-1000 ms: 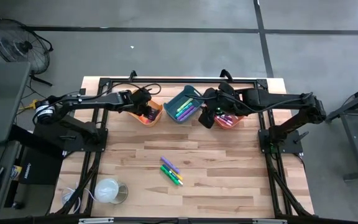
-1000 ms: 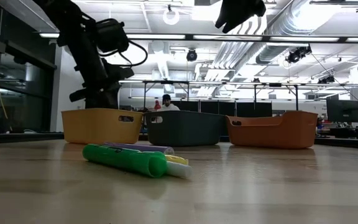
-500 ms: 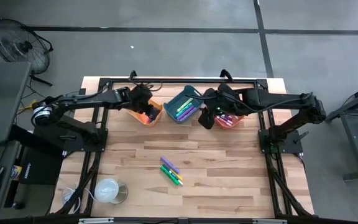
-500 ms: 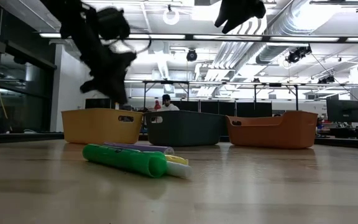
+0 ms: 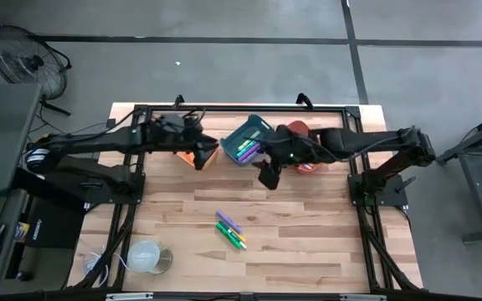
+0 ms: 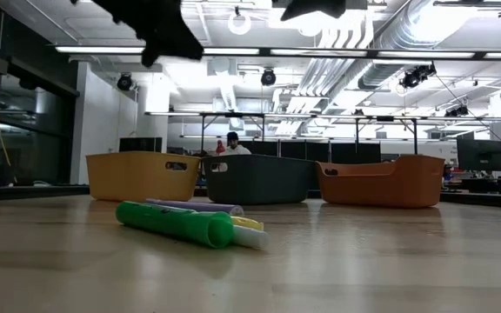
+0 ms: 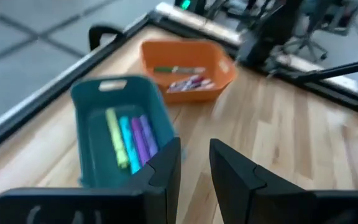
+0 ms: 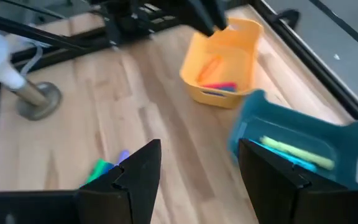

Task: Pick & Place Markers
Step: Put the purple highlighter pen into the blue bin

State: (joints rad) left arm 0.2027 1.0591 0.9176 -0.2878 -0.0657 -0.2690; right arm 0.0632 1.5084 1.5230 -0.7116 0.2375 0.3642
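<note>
Wooden bench (image 5: 308,242), three bins along its back edge, yellow bin (image 5: 203,153), teal bin (image 5: 245,140), orange bin (image 5: 308,160), each holding markers, four loose markers (image 5: 230,229) mid-bench, left end effector (image 7: 194,163) narrowly parted and empty, right end effector (image 8: 199,167) spread and empty.

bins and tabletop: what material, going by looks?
Teal bin, orange bin, yellow bin: likely moulded plastic with a matte finish, judging by the uniform colour, rounded corners, thin walls and handle cutouts. Tabletop: looks like wood, butcher-block style, with visible planks and grain and a slight sheen in the low view.
</note>
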